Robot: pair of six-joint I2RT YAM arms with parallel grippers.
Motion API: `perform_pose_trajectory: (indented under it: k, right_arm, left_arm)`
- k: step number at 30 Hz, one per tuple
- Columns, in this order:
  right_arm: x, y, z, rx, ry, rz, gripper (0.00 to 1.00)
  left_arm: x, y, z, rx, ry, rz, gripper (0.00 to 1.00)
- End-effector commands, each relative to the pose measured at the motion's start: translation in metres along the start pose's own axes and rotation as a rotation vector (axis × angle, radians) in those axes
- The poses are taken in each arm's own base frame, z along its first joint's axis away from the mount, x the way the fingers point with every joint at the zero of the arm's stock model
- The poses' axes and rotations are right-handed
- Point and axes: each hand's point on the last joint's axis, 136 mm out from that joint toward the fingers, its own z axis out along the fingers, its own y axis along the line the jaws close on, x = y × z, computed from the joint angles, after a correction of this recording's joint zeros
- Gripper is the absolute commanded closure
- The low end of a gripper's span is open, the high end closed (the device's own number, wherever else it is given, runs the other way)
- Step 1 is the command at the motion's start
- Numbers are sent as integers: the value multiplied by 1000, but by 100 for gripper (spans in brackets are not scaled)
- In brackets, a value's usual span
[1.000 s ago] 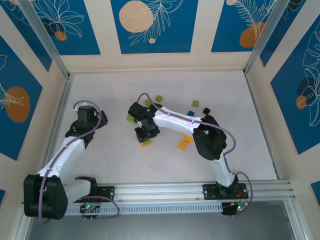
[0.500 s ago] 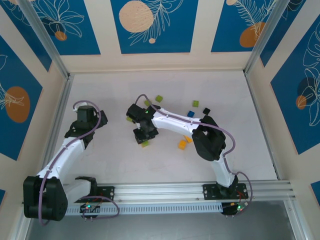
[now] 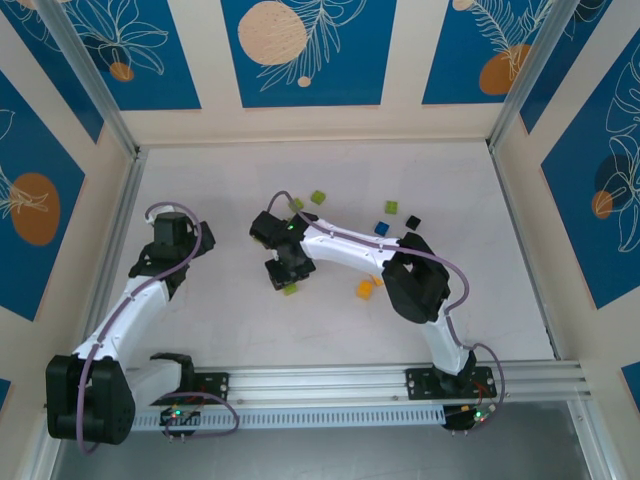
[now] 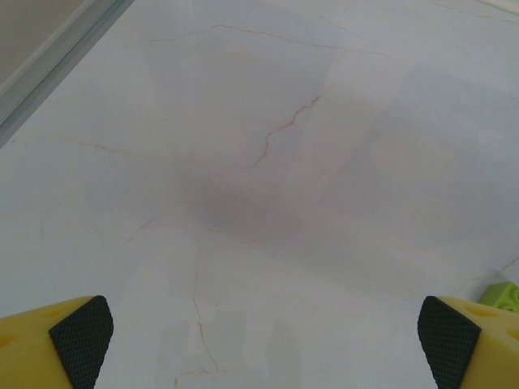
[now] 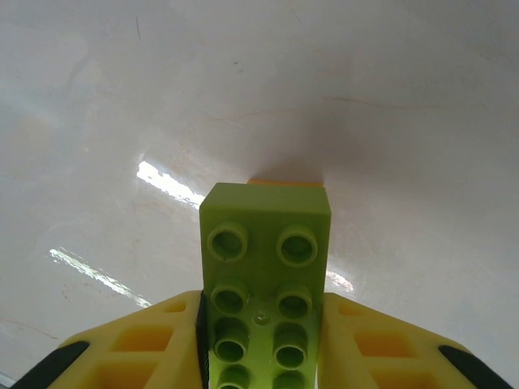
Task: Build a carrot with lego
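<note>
My right gripper (image 5: 263,336) is shut on a lime green lego brick (image 5: 264,267) with two rows of studs. An orange edge (image 5: 285,183) peeks out under the brick's far end. From above, that gripper (image 3: 286,268) hangs left of the table's middle with the lime brick (image 3: 291,288) at its tip. My left gripper (image 4: 263,344) stands open over bare table with nothing between its fingers. It hovers near the left rail (image 3: 180,228).
Loose lego lies behind and right of the right arm: two lime bricks (image 3: 318,197), a green one (image 3: 391,207), a black one (image 3: 413,221), and a blue one (image 3: 381,228); two orange ones lie in front of the arm. A lime brick (image 4: 504,295) shows at the left wrist view's right edge.
The right wrist has shifted slightly left and nearer, covering a lime brick beside it. The held lime brick stays at about the same spot. The left arm has not moved.
</note>
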Motion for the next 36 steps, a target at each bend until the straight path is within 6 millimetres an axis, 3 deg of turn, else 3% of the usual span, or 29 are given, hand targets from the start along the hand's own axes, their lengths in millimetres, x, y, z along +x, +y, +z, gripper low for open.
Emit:
perform_pose_trajectory:
  k: [1,12,18,22,30,36]
  right_arm:
    - [31,-10,45,68,149,6,66]
    - [46,-24,69,144,230,-22,66]
    - [50,-28,71,160,248,-46,66]
    - [36,-20,54,131,199,-99,66]
    - [0,-8,-1,84,79,-375,66]
    - [1,-4,-24,26,69,-556,65]
  left_arm:
    - [1,7,-1,-14,-3,-23,1]
    - [2,7,1,-15,0,-22,1]
    - [1,6,1,-12,-2,-23,1]
    - [0,5,1,-10,-2,-23,1]
    - [-2,6,0,-16,-5,-21,1]
    - [-1,9,-2,-23,-11,-22,1]
